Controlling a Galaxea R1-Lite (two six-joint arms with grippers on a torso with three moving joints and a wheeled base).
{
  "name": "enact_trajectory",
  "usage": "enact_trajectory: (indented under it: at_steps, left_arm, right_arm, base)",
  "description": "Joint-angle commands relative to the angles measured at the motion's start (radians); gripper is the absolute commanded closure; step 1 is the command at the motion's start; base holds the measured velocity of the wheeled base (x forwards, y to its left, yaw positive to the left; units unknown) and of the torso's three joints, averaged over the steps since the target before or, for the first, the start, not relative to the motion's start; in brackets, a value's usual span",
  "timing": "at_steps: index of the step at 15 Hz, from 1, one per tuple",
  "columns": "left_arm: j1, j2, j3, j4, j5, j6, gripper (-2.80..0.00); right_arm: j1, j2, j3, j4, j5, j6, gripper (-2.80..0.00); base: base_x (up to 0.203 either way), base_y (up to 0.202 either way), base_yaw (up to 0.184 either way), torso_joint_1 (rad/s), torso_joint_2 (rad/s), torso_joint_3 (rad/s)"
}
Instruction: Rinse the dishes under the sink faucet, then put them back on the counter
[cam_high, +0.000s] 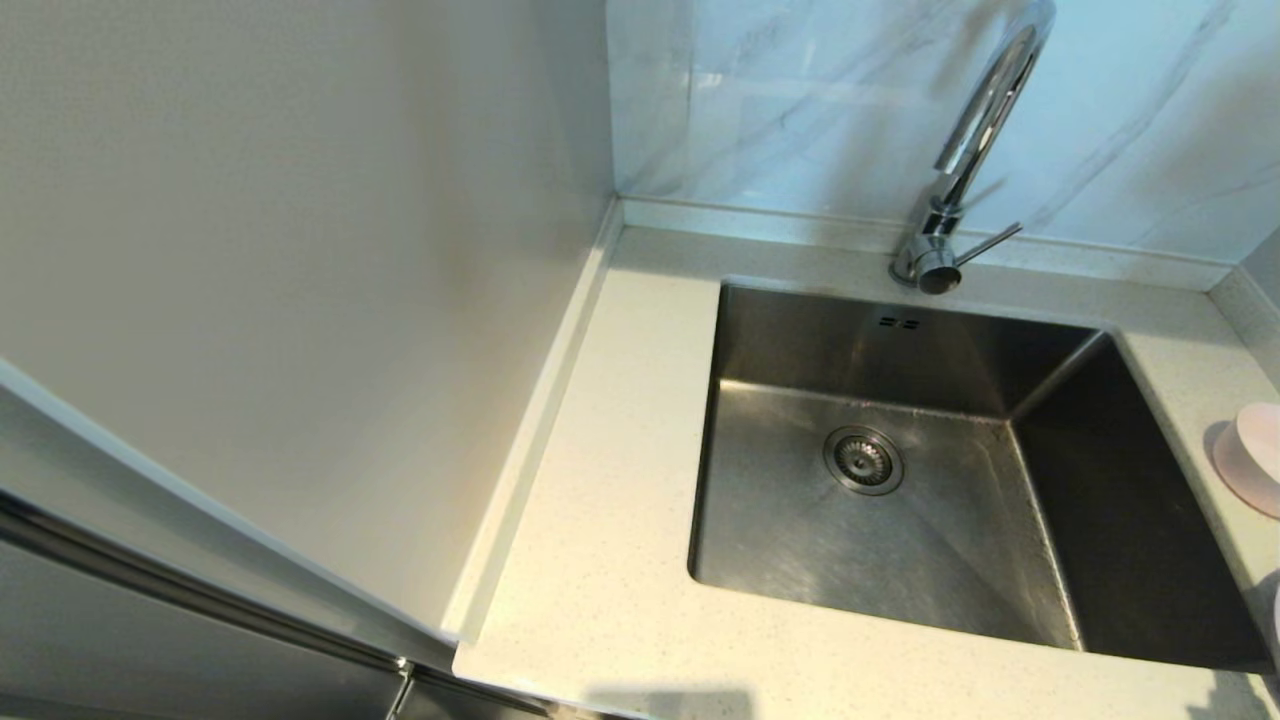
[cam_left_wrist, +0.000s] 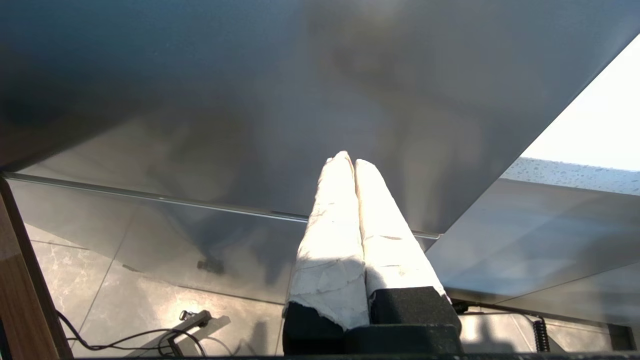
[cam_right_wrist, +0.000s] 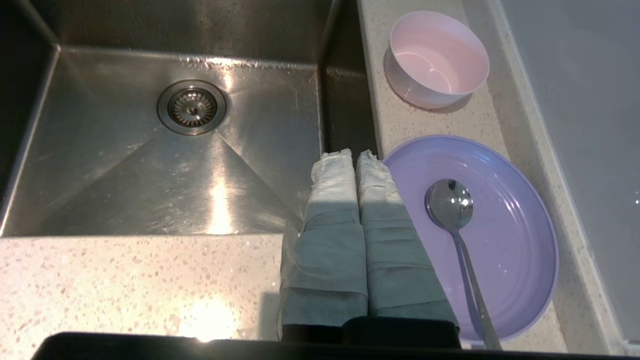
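On the speckled counter (cam_right_wrist: 125, 285) to the right of the sink (cam_right_wrist: 150, 165) sit a pale pink bowl (cam_right_wrist: 437, 57) and a lilac plate (cam_right_wrist: 505, 235). A metal spoon (cam_right_wrist: 452, 210) lies in the plate. In the head view only the bowl's edge (cam_high: 1255, 455) shows at the far right. The steel sink (cam_high: 800, 540) holds nothing and the chrome faucet (cam_high: 975, 130) stands behind it. My right gripper (cam_right_wrist: 353, 155) hovers shut and holding nothing above the sink's corner, beside the plate's rim. My left gripper (cam_left_wrist: 348, 161) is shut and holds nothing, low beside a steel panel.
A pale wall (cam_high: 300, 250) stands along the counter's left side and marble-veined tiles (cam_high: 800, 100) rise behind the faucet. A grey wall (cam_right_wrist: 575, 100) bounds the narrow counter strip past the dishes. A tiled floor with cables (cam_left_wrist: 125, 340) lies below my left gripper.
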Motion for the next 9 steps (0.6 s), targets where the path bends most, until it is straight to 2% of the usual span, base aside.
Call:
enact_trajectory:
  at_steps: [1,7,9]
  left_arm:
    - [0.000,0.000,0.000,0.000,0.000,0.000,0.00]
    - [0.000,0.000,0.000,0.000,-0.001,0.000,0.00]
    - [0.000,0.000,0.000,0.000,-0.001,0.000,0.00]
  right_arm:
    - [0.001,-0.138,0.051,-0.002,-0.002,0.001,0.00]
    - [0.007,-0.398,0.101,-0.062,0.001,-0.010,0.00]
    - [0.009,-0.464,0.194,-0.086,0.014,-0.022,0.00]
  base:
    - [0.000,0.000,0.000,0.000,0.00,0.000]
    - [0.000,0.000,0.000,0.000,0.00,0.000]
    - [0.000,0.000,0.000,0.000,0.00,0.000]
